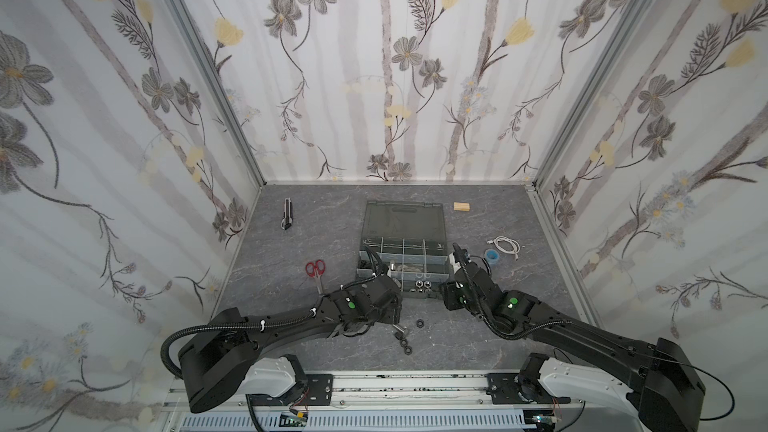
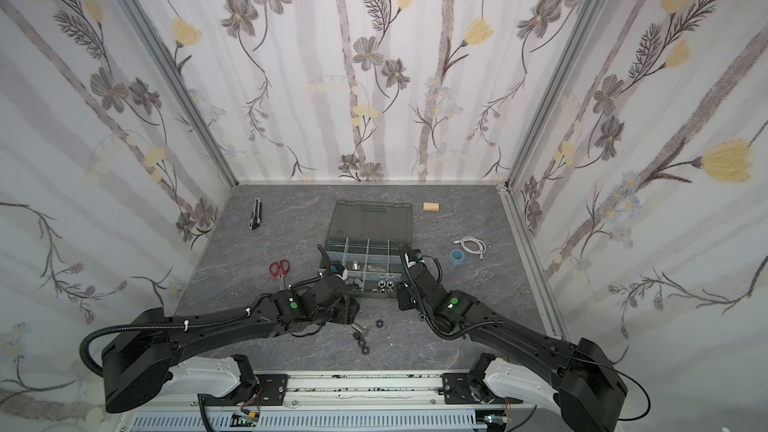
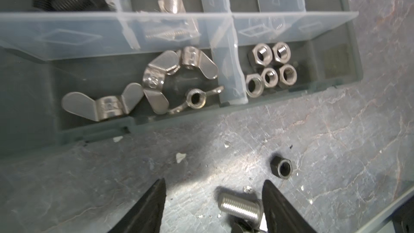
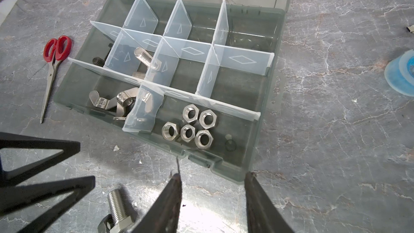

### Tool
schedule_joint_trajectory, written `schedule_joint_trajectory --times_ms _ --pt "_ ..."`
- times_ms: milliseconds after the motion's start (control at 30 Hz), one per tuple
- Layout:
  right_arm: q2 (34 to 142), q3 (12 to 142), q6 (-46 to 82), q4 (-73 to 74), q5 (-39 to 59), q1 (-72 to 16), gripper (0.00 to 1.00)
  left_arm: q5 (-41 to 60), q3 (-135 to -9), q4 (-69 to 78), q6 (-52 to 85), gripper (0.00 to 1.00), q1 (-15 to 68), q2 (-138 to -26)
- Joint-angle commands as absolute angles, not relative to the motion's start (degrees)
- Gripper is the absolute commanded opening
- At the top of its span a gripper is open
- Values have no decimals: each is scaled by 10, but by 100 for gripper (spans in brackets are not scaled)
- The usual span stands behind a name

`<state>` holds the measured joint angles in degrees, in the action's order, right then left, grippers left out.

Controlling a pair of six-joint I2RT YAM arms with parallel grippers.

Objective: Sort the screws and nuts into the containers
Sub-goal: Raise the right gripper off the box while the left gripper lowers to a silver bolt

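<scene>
Seemingly ungripped, the silver screw (image 3: pixel 239 207) lies between the left jaws.

One finger (image 3: pixel 276 207) of the left pincer (image 3: pixel 214 180) covers part of the silver screw (image 3: pixel 237 206), whose head runs off the picture's edge. A black screw (image 3: pixel 67 3) is blurred and cropped. A pale divider (image 4: pixel 143 108) veils some wing nuts (image 4: pixel 100 101). In both top views the loose nuts (image 1: pixel 408 349) near the worktop's (image 1: pixel 457 351) front edge are too small to make out, and the tips of the right pincer (image 4: pixel 214 174) hide beneath its wrist.
</scene>
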<state>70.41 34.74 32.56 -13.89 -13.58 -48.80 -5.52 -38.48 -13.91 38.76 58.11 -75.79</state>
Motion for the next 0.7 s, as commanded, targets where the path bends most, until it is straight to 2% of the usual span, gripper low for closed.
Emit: schedule_joint_trajectory --times_ms 0,667 --pt "702 343 341 -108 -134 -489 47 -49 -396 -142 396 71 601 -773" --pt "701 333 341 -90 -124 -488 47 -65 -475 -230 383 72 669 -899"
